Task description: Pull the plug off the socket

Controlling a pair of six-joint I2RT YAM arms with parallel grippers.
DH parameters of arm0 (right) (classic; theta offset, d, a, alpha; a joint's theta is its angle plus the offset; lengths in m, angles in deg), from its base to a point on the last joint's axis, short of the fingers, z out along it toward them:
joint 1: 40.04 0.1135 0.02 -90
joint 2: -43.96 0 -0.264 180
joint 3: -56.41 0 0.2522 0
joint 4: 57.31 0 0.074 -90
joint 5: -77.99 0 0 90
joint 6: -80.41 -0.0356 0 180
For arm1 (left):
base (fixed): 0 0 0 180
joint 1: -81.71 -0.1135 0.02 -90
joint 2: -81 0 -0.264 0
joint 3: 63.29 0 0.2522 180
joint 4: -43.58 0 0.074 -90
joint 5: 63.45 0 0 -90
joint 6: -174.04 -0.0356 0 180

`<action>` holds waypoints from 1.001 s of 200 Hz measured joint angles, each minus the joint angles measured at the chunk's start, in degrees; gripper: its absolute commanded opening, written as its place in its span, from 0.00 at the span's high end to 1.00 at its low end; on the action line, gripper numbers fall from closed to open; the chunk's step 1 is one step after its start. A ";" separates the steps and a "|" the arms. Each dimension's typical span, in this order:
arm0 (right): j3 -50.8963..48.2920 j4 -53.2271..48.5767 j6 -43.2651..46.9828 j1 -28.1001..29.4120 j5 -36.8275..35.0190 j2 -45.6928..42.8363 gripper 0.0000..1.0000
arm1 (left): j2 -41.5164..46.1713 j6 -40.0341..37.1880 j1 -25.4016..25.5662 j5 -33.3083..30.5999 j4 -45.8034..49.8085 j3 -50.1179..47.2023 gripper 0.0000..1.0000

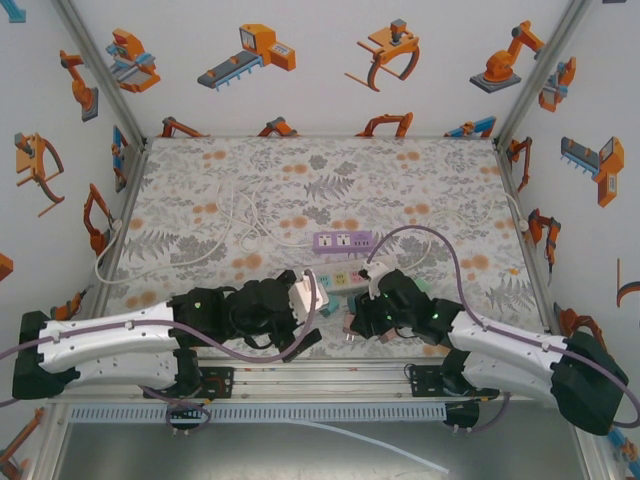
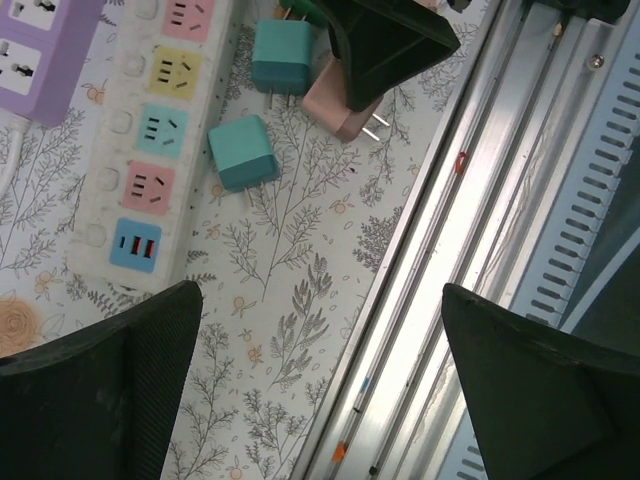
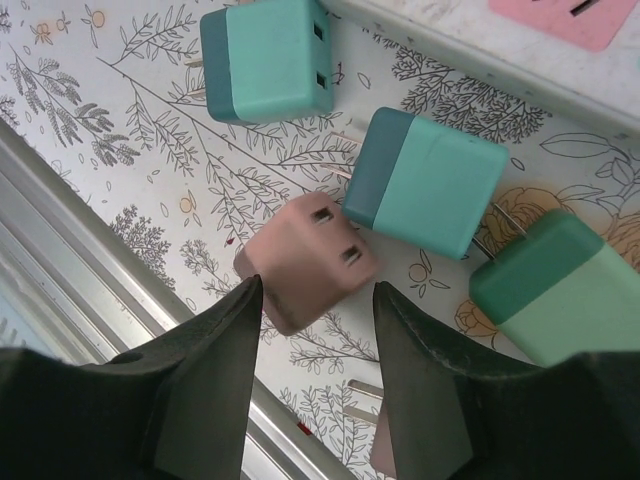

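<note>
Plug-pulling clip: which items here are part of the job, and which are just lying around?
Job: white power strip; pink plug; right gripper, open, right by that plug.
Lying about: purple power strip; teal plug; second teal plug; green plug.

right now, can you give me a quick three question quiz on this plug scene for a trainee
1. True or false: the left gripper is shut.
2. Which colour of plug lies at the right gripper fingertips? A teal, B pink, C purple.
3. How many teal plugs lie loose on the table in the right wrist view?
Key: 1 false, its jaws stand wide open. 2 B, the pink plug. 3 two.
</note>
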 measured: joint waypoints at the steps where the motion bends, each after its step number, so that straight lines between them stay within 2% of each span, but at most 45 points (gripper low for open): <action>1: 0.00 -0.02 0.00 0.00 -0.02 -0.04 0.52 | 0.09 0.00 0.00 -0.11 -0.02 -0.07 0.03; 31: 0.26 -2.54 0.39 0.04 -1.95 -2.75 0.52 | 2.47 0.37 0.00 -2.64 -1.86 -1.86 0.03; 49: 1.92 -5.03 2.05 0.04 -4.83 -4.20 0.44 | 4.24 0.63 0.00 -4.61 -3.39 -3.26 0.03; 62: 3.98 -5.95 3.98 0.07 -9.09 -5.22 0.34 | 5.60 1.01 0.00 -6.84 -4.57 -4.37 0.03; 84: 5.95 -3.82 8.44 -0.26 -20.22 -7.85 0.18 | 7.74 2.60 -0.11 -13.62 -5.99 -6.16 0.03; 99: 5.97 -1.42 11.56 -2.45 -26.34 -9.05 0.15 | 8.41 4.44 -1.09 -20.02 -6.03 -6.67 0.03; 124: 5.95 1.92 15.15 -13.57 -30.91 -9.14 0.13 | 10.99 6.88 -6.08 -29.97 -8.00 -9.29 0.03; 146: 5.81 4.96 16.83 -26.05 -31.58 -8.57 0.10 | 16.31 7.21 -13.86 -35.71 -12.52 -15.30 0.03; 170: 5.11 10.43 18.40 -36.39 -30.95 -4.76 0.07 | 21.97 6.51 -24.46 -38.01 -18.16 -22.95 0.03; 200: 2.56 20.92 18.91 -47.23 -26.29 7.41 0.07 | 25.66 0.50 -36.79 -38.60 -27.89 -32.92 0.03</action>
